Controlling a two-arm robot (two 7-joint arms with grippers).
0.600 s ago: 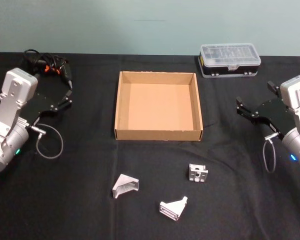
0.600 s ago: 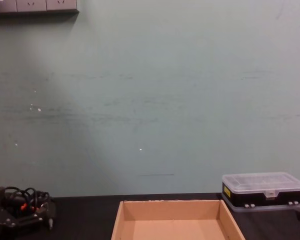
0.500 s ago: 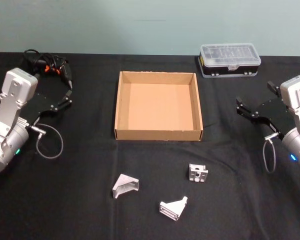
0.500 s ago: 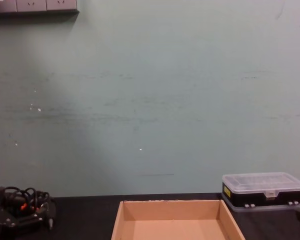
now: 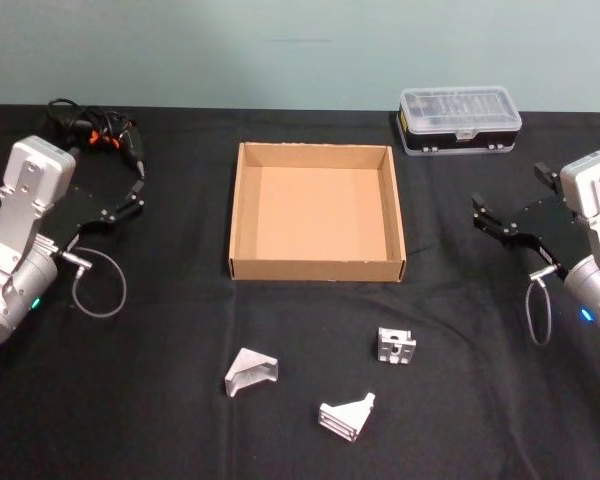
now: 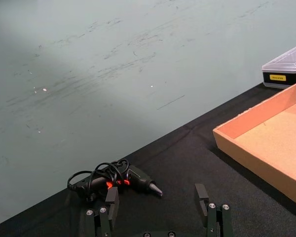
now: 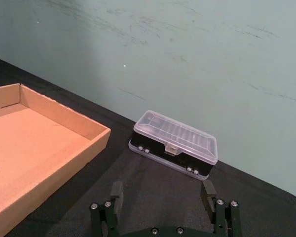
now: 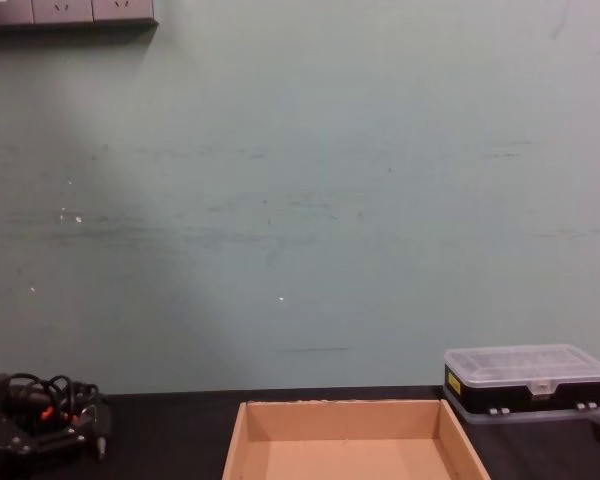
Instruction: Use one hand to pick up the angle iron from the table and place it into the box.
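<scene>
Three silver angle irons lie on the black table (image 5: 180,420) in front of the box: one at the left (image 5: 251,371), one at the right (image 5: 396,346), one nearest me (image 5: 347,416). The tan cardboard box (image 5: 316,268) sits mid-table with nothing inside; its wall also shows in the chest view (image 8: 345,417). My left gripper (image 5: 134,189) hovers open at the table's left side, well away from the irons; its wrist view shows its spread fingers (image 6: 156,197). At the right side my right gripper (image 5: 510,195) is open too, holding nothing (image 7: 162,190).
A black plastic case with a clear lid (image 5: 460,119) stands at the back right, beyond the box. A black corded tool with orange marks (image 5: 95,135) lies at the back left, just past my left gripper. A loose cable loop (image 5: 98,285) hangs by the left arm.
</scene>
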